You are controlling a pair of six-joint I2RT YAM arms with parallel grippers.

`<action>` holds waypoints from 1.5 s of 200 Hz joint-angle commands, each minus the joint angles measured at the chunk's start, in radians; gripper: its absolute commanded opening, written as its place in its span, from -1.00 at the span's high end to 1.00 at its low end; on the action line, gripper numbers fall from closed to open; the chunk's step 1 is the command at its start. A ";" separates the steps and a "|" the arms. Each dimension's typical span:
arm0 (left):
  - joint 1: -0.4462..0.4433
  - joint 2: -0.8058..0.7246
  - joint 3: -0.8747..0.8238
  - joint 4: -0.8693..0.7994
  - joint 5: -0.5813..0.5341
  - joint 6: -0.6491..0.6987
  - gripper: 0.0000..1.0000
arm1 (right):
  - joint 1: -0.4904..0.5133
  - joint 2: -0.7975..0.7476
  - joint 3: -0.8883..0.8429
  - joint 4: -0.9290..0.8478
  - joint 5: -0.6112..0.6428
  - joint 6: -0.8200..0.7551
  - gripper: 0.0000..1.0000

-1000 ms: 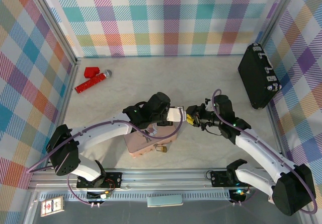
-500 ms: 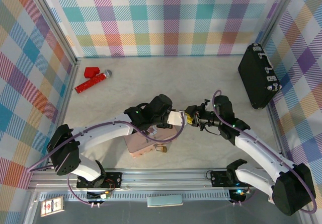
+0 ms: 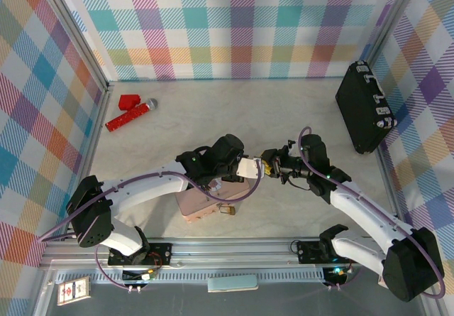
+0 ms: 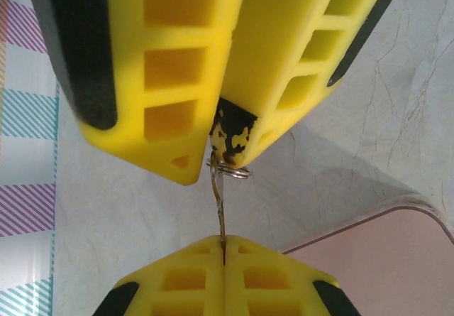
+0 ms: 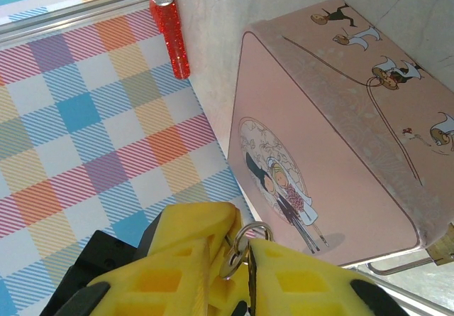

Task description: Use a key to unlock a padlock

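Observation:
The thin grey key [image 4: 220, 209] hangs edge-on between both grippers above the table. My left gripper [image 4: 224, 248] is shut on its blade. My right gripper [image 5: 241, 248] is part open around the key's head, and the small silver ring [image 5: 248, 234] pokes out between its yellow fingers. From above, the left gripper [image 3: 248, 167] and the right gripper [image 3: 266, 164] meet tip to tip just beyond the pink tin [image 3: 202, 202]. The brass padlock [image 3: 227, 209] hangs at the tin's near edge, and its corner and silver shackle [image 5: 397, 266] show beside the tin [image 5: 333, 160].
A red toy microphone [image 3: 131, 115] and a red block [image 3: 128, 101] lie at the far left by the plaid wall. A black case [image 3: 365, 110] leans at the right wall. The metal frame rail [image 3: 234, 248] runs along the near edge.
My right gripper has stayed at the left gripper's tip and its fingers have narrowed slightly around the key's head. The left gripper has barely moved, still holding the key.

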 commanded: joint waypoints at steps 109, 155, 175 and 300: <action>-0.020 -0.009 -0.003 0.040 -0.007 0.017 1.00 | 0.020 0.033 -0.004 0.036 -0.007 -0.003 0.67; -0.020 -0.019 -0.021 0.070 -0.021 0.011 0.94 | 0.020 0.025 -0.002 0.019 0.003 -0.012 0.77; -0.020 -0.043 -0.050 0.113 -0.005 -0.020 0.57 | 0.020 0.012 0.006 -0.002 0.022 -0.031 0.85; 0.228 -0.514 -0.320 0.243 0.101 -1.299 0.01 | 0.189 0.041 -0.026 0.368 0.306 -0.371 1.00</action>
